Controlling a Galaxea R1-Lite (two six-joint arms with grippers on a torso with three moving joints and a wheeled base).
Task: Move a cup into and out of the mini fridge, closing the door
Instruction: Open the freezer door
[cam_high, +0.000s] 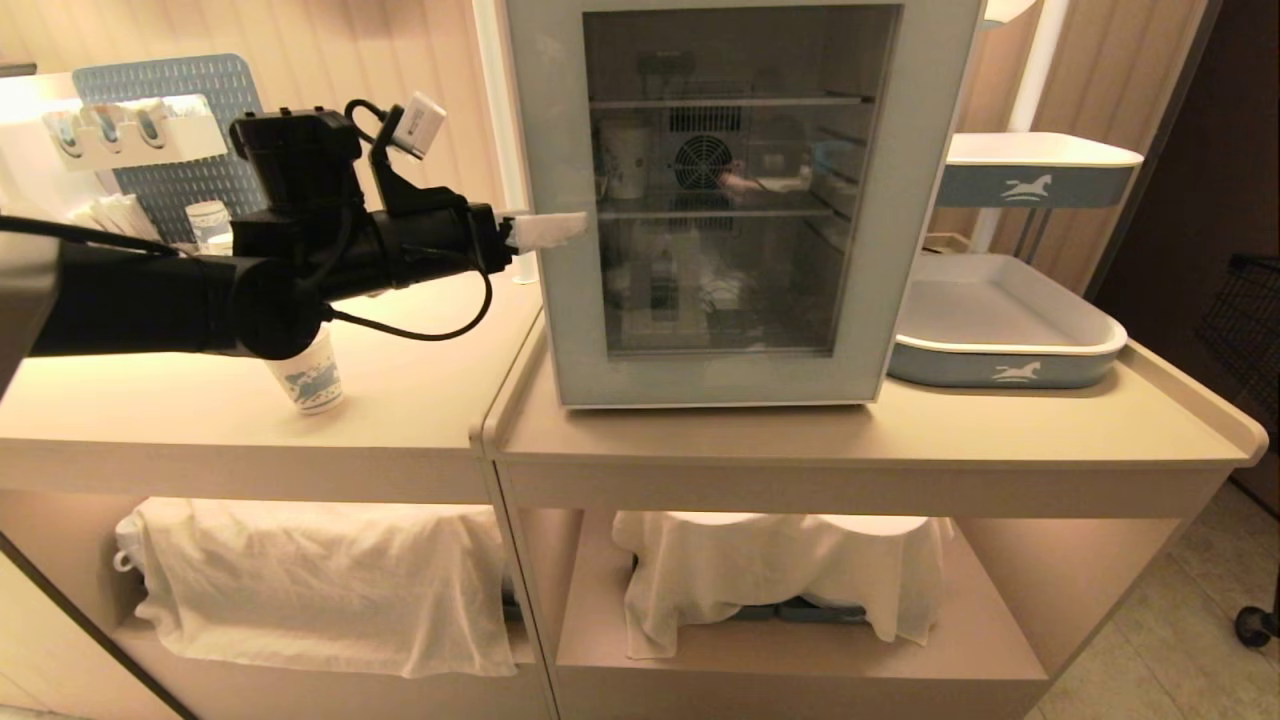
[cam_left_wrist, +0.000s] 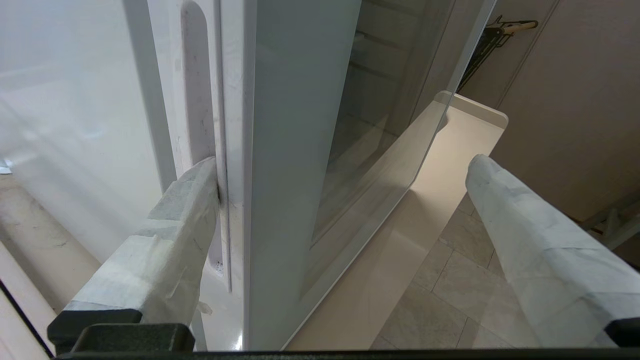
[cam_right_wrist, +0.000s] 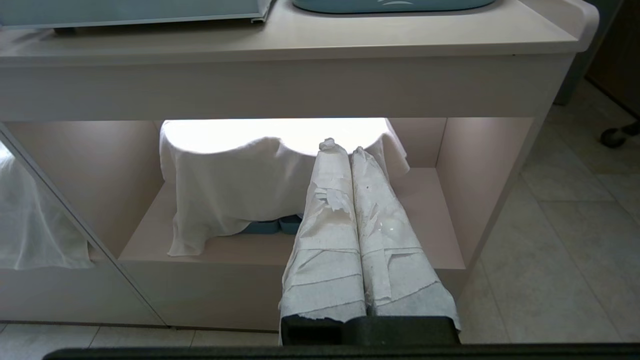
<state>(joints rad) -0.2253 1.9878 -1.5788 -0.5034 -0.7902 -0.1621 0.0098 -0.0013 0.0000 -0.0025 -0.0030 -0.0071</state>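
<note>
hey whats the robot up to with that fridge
The left gripper is open at the left edge of the mini fridge, its fingers straddling the edge of the door, one fingertip in the groove at the side. The door looks closed or nearly so. The cup stands on the counter to the left, under the arm, not held. The right gripper is shut and parked low in front of the lower shelf.

Left counter (cam_high: 180, 420): carries the cup (cam_high: 310, 378).
Right counter (cam_high: 1000, 430): carries the mini fridge (cam_high: 735, 200) and a grey-blue tray (cam_high: 1005, 325).
Lower shelves (cam_high: 800, 655): white cloths (cam_high: 320, 580) lie there.
</note>
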